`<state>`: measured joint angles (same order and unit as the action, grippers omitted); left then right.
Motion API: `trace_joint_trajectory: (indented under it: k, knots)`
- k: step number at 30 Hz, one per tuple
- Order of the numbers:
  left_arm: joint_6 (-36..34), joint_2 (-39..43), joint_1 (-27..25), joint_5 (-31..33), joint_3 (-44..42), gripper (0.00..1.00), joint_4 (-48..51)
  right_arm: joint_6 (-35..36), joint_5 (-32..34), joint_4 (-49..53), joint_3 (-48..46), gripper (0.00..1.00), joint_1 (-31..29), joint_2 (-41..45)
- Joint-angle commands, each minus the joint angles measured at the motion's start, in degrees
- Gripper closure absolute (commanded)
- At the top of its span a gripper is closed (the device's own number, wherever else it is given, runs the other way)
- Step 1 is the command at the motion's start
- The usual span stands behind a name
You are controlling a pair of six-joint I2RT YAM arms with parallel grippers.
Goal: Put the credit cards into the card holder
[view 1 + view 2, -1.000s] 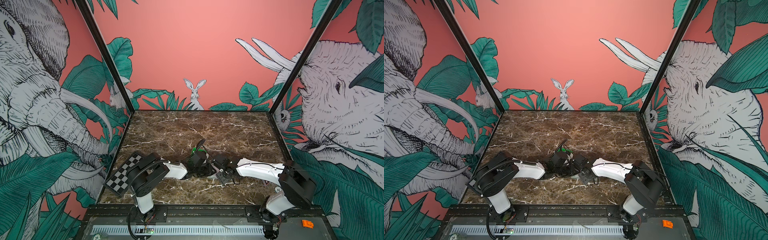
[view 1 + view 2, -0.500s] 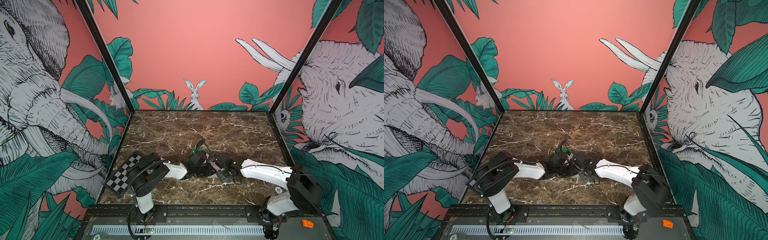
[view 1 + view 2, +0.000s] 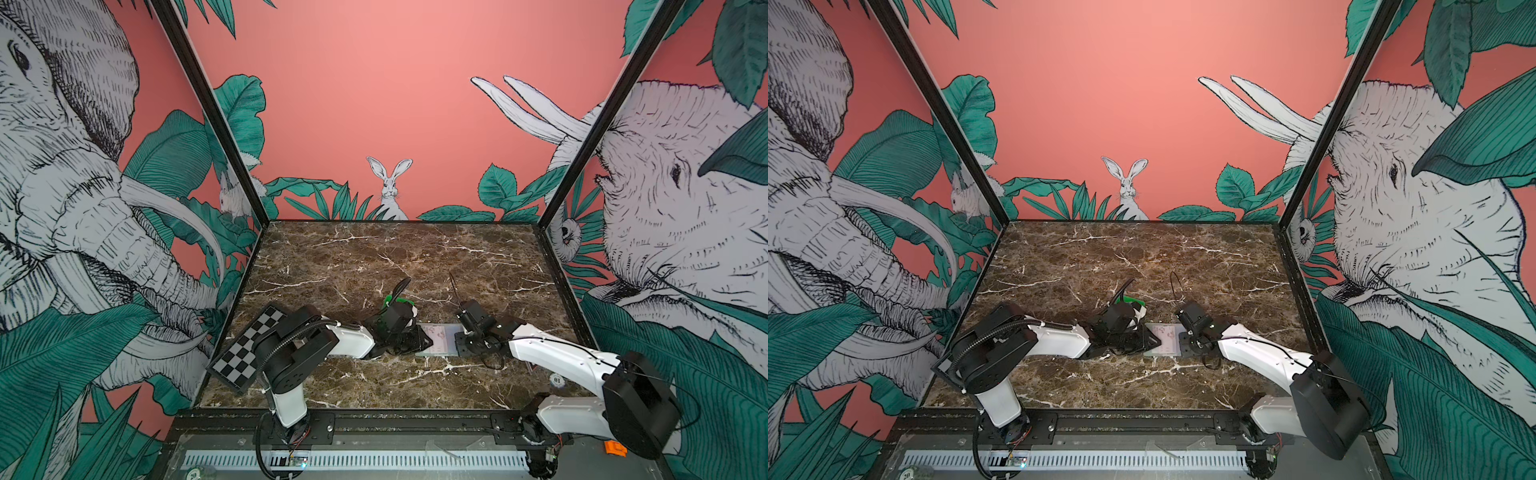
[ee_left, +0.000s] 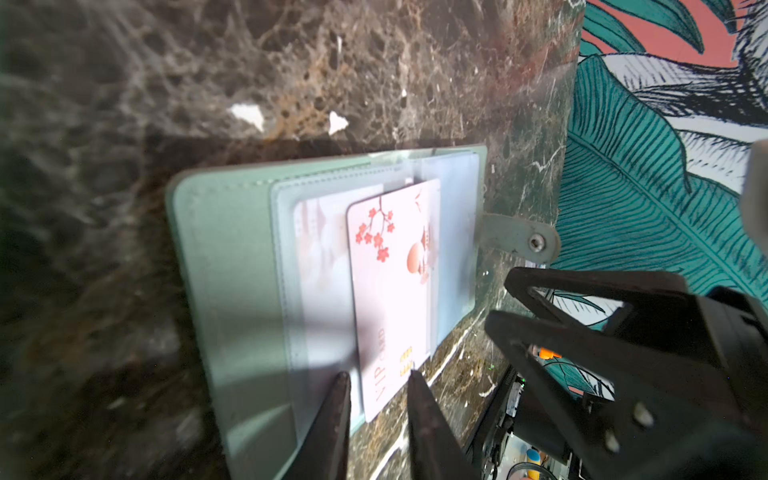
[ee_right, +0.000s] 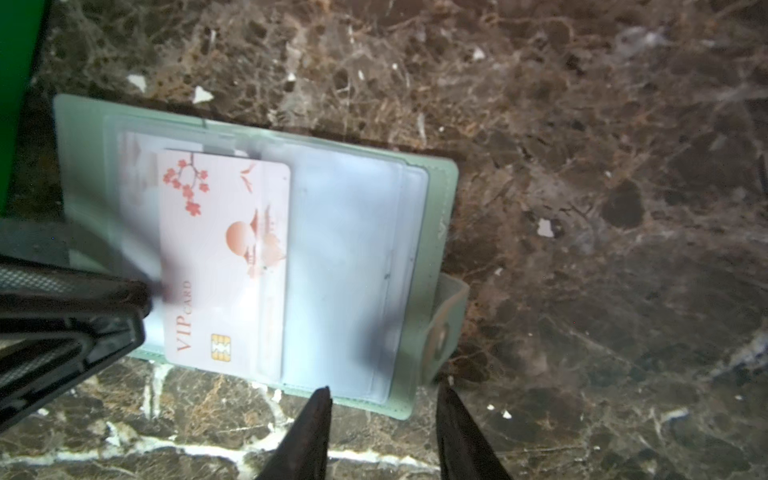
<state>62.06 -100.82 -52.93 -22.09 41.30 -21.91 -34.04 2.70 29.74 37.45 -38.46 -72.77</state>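
1. right gripper (image 5: pixel 384 388): jaws stood apart and empty, just off the card holder (image 5: pixel 432 208) by its snap tab (image 5: pixel 444 332). Probably staged to pin the cover.
2. left gripper (image 4: pixel 379 374): narrow gap at the chip end of the VIP card (image 4: pixel 390 291). Couldn't tell if it was clamped or only nudging.
3. The card holder lay open on the marble table (image 3: pixel 374 257) between both grippers. The VIP card looked part-way under a clear sleeve (image 5: pixel 345 249); the second card (image 4: pixel 320 249) was fully sleeved.
4. green tray (image 5: pixel 16 83) sat beyond.

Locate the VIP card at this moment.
In a top view the VIP card lies front-centre, on the open card holder between the left gripper and right gripper. The left wrist view shows its lettered end by the left fingers.
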Motion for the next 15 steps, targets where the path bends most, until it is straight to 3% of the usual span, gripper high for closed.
trace_joint_trajectory:
  k: [1,6,15]
  knots:
    - [0.00,-1.60,0.46,0.12,0.12,0.73,4.58,-2.56,-1.58,-1.29,-1.27,0.63,2.13,1.25]
    - [-0.04,-1.89,0.45,-0.06,0.27,0.73,4.48,-2.70,-5.88,-6.72,-3.42,0.75,4.75,-0.63]
    - [-0.02,-1.36,0.45,-0.06,-0.36,0.73,4.37,-3.93,-7.46,-11.28,-4.32,0.91,5.76,-4.09]
